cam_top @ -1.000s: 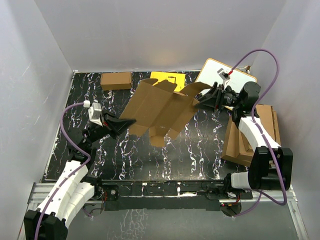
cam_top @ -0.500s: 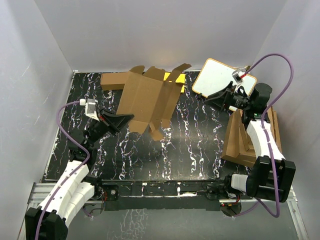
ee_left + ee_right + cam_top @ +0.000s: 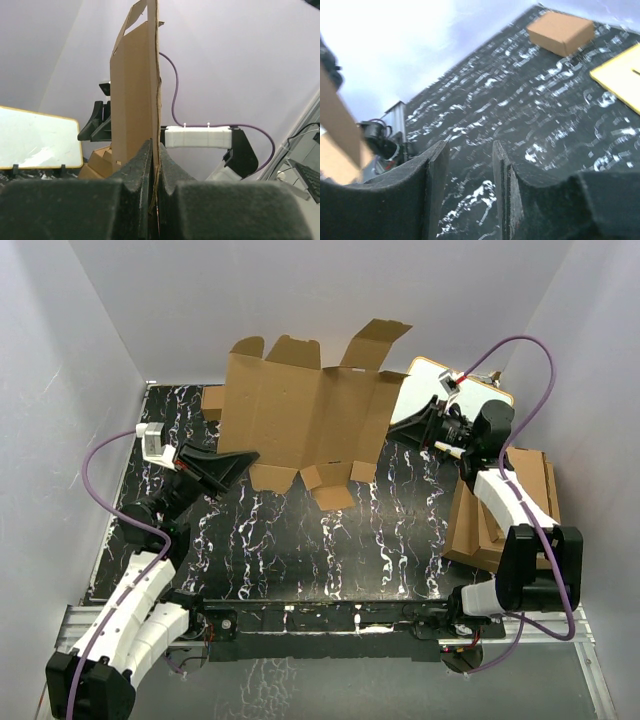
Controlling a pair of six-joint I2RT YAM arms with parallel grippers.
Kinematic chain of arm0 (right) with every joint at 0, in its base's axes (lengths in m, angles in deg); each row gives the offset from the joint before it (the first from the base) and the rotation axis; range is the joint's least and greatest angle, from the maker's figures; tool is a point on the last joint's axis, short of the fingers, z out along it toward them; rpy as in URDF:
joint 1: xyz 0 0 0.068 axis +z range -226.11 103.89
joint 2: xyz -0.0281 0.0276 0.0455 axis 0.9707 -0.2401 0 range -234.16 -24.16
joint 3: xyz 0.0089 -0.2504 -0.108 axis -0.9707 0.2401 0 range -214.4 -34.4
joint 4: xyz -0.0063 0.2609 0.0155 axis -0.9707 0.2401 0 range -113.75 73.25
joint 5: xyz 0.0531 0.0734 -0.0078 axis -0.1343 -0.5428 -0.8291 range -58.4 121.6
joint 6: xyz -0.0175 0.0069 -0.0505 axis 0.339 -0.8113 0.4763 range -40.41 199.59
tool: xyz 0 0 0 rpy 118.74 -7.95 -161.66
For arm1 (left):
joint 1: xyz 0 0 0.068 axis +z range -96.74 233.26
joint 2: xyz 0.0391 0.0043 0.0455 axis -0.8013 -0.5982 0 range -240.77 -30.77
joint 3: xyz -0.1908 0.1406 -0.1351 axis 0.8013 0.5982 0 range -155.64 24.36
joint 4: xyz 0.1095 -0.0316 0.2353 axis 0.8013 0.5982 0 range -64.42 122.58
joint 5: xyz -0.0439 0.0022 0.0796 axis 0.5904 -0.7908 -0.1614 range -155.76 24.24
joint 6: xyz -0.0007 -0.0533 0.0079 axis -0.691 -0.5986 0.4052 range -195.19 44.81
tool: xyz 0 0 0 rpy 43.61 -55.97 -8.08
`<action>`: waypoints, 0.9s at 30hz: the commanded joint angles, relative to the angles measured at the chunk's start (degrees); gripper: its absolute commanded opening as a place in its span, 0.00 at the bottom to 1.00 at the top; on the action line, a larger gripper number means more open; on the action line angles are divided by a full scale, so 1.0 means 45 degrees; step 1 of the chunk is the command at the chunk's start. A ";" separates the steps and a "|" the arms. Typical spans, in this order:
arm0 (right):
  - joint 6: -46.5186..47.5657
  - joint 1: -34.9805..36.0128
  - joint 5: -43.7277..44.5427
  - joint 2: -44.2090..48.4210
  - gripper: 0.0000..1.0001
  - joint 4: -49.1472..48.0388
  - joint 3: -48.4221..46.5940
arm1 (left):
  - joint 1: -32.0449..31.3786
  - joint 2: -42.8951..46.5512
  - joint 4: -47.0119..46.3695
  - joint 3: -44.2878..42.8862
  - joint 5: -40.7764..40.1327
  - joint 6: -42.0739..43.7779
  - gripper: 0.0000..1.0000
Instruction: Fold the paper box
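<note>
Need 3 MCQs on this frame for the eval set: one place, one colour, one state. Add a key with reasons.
1. Where is the cardboard pile?
A. far right
B. rear left
C. centre

2. What colour is the sheet?
A. green
B. yellow
C. blue

3. What is the left hand doing?
A. open, empty
B. shut, empty
C. shut on the box

Key:
1 A, the top view shows it at the far right.
2 B, the right wrist view shows it yellow.
3 C, the left wrist view shows cardboard pinched between its fingers.
</note>
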 commanded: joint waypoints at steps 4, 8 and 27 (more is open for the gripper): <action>-0.5416 0.0617 -0.1389 0.1220 0.48 -0.6837 -0.0814 | 0.0066 -0.0668 -0.3025 -0.0263 -0.0683 -0.1813 0.00; -0.6953 0.1073 -0.1505 0.1175 0.51 -0.8717 -0.0773 | 0.0062 -0.1166 -0.3870 -0.0087 -0.0738 -0.2328 0.00; -0.5365 0.1418 -0.1516 0.1317 0.38 -0.6275 -0.1362 | 0.0073 -0.1382 -0.2261 0.0788 -0.0493 -0.1052 0.00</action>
